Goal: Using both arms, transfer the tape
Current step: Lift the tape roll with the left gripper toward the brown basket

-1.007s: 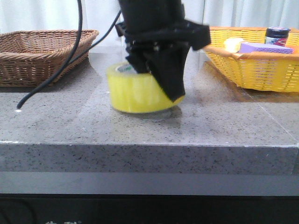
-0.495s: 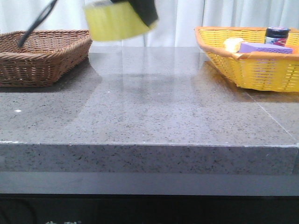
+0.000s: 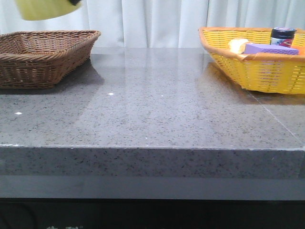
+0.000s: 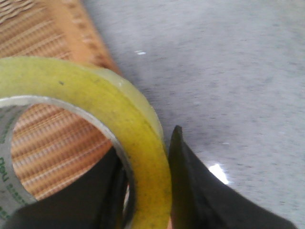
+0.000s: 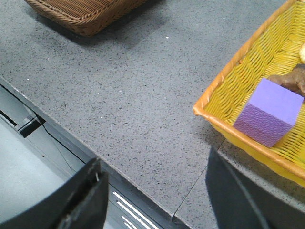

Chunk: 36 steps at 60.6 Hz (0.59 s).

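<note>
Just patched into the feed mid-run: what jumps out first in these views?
The yellow tape roll fills the left wrist view, clamped through its wall by the left gripper and held up above the brown wicker basket at the table's left end. In the front view it is only a yellow sliver at the top left corner. The right gripper hangs open near the yellow basket holding the purple block.

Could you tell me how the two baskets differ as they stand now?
The brown basket sits at the table's left; the yellow basket sits at its right. The brown one shows nothing inside from the front; the yellow one holds a purple block and a dark-lidded jar. Both are woven and rest on the table.
</note>
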Tool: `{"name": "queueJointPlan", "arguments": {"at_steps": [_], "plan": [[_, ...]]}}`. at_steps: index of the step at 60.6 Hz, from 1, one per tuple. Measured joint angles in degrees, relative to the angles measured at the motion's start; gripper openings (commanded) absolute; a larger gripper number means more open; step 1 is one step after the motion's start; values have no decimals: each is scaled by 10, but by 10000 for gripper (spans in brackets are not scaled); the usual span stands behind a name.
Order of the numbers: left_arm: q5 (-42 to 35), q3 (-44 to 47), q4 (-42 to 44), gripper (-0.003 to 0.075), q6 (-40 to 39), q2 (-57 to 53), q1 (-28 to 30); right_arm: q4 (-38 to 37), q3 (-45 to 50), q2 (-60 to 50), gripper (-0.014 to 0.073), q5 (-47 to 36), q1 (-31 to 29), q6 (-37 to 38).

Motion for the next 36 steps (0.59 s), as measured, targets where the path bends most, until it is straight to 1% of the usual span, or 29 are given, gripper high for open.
{"name": "queueJointPlan", "arguments": {"at_steps": [18,33,36], "plan": [[0,-1,0,166,-1,48,59,0,0,0,464,0,0,0],[-1,-1,0,167,-1,95,75,0,0,0,464,0,0,0],[-2,-1,0,181,-1,103,75,0,0,0,464,0,0,0]]}}
